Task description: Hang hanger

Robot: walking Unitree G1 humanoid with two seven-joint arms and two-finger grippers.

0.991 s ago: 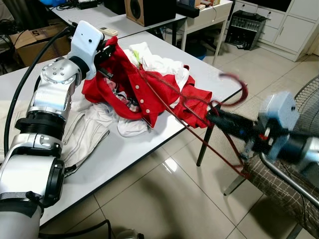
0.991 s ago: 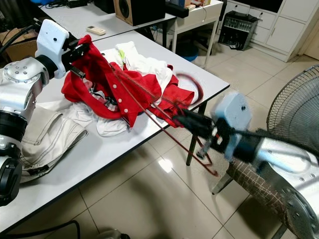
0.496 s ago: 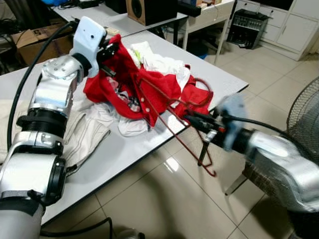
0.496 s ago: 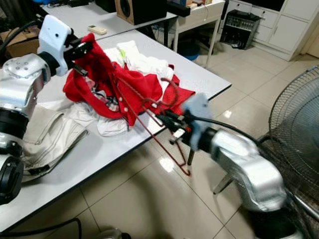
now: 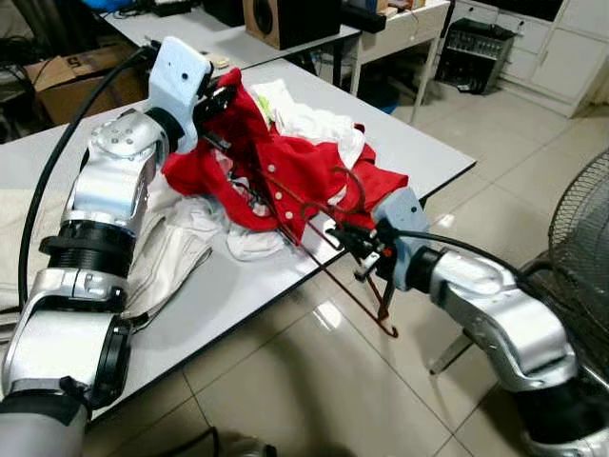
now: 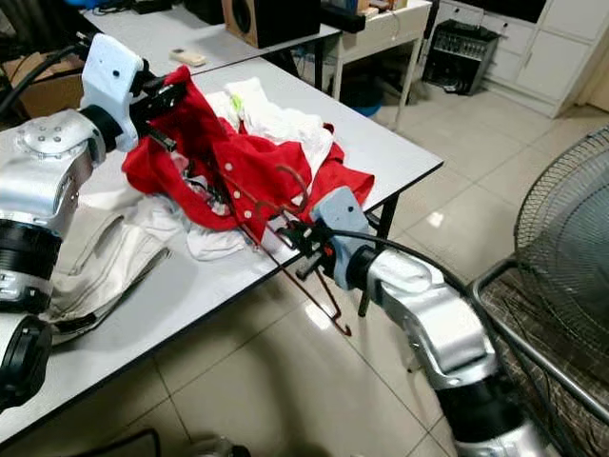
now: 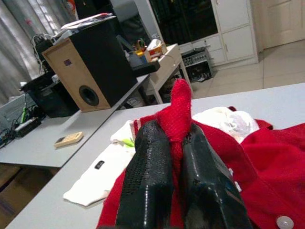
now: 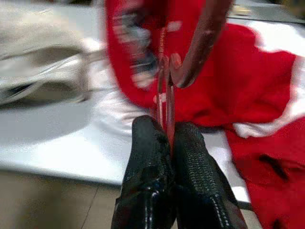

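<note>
A dark red wire hanger [image 5: 335, 249] slants from the red garment [image 5: 285, 171] down past the table's front edge. My right gripper [image 5: 344, 237] is shut on the hanger just below its hook [image 8: 200, 40], close to the table edge. One end of the hanger reaches into the red garment. My left gripper [image 5: 221, 95] is shut on a fold of the red garment [image 7: 181, 107] and holds it lifted above the table [image 5: 228, 295]. White clothes [image 5: 304, 119] lie beside and under the red garment.
A beige garment [image 5: 162, 257] lies on the table under my left arm. A standing fan [image 6: 561, 219] and a chair [image 6: 542, 352] are at the right. A second table with a wooden speaker [image 5: 290, 19] stands behind. White cabinets [image 5: 552, 48] line the back wall.
My right gripper has swung left with the hanger from out over the floor to the table edge, bringing it into the red garment. My left gripper keeps its hold on the cloth.
</note>
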